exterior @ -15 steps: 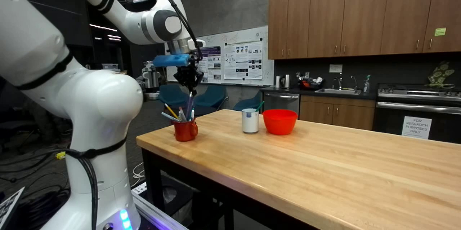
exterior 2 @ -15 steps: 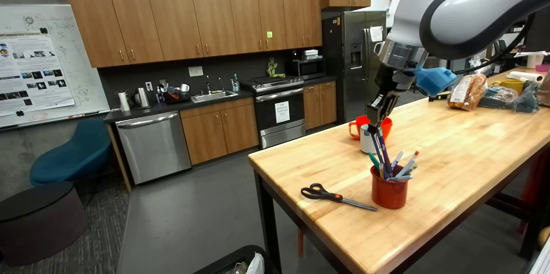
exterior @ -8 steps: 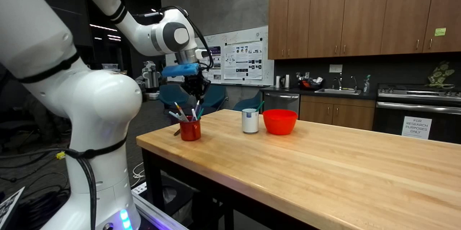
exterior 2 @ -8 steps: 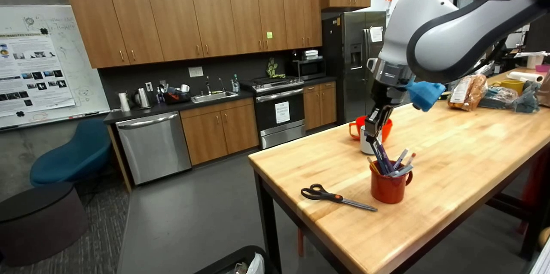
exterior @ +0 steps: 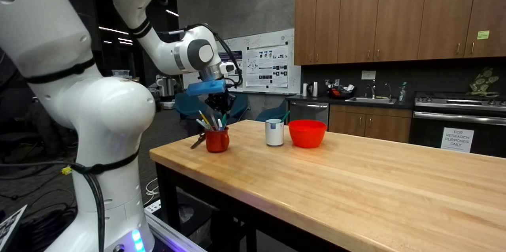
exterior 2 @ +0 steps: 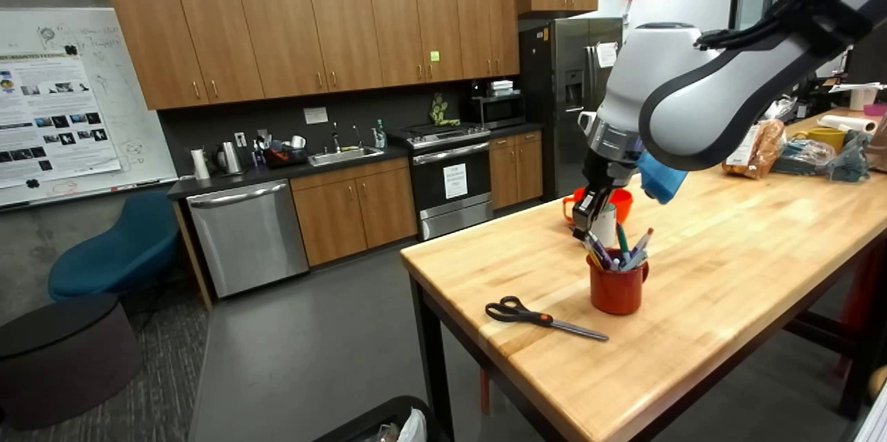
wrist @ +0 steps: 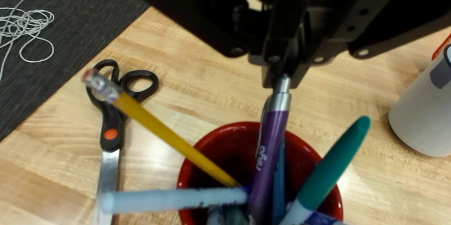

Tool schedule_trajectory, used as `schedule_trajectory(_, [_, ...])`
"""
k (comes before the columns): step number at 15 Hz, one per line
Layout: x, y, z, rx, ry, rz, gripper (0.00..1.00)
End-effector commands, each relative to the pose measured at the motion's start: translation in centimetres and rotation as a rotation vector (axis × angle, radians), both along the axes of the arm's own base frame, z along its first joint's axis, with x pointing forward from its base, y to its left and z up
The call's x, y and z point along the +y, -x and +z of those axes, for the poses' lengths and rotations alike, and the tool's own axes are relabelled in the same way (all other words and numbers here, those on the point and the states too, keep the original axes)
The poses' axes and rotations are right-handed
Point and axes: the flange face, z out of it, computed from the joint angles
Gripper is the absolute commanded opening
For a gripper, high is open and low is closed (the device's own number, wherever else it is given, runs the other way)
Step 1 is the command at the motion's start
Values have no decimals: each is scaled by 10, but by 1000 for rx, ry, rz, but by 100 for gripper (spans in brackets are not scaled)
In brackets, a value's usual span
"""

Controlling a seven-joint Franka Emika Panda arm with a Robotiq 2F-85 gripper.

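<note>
The wooden table [exterior: 355, 181] stretched long, and over its short end the gripper [wrist: 280, 78] had its jaws pinching the purple pen [wrist: 269, 140]! Below, the red mug [exterior 2: 614, 293] stood in from the short edge, wood showing between it and the white cup [exterior: 274, 135]; black scissors [exterior 2: 545, 319] lay between mug and edge. And the pen leaned inside that mug, silver-topped, lettered, its tip dim between the jaws, its lower end hard to make out among other pens [wrist: 176, 198].
</note>
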Motion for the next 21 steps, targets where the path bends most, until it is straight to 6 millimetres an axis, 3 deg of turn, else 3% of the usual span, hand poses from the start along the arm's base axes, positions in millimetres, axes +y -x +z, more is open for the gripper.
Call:
schedule_trajectory(1, [2, -6, -5, -40, 6, 30, 2])
schedule_trajectory(7, [-3, -6, 6, -62, -2, 30, 2])
schedule_trajectory(8, [-5, -7, 8, -64, -2, 26, 35])
schedule_trajectory(11, [-9, -7, 13, -66, -4, 17, 46])
schedule_trajectory(19, [-21, -4, 50, -108, -1, -6, 98])
schedule_trajectory(21, [-32, -10, 62, -126, -11, -59, 100])
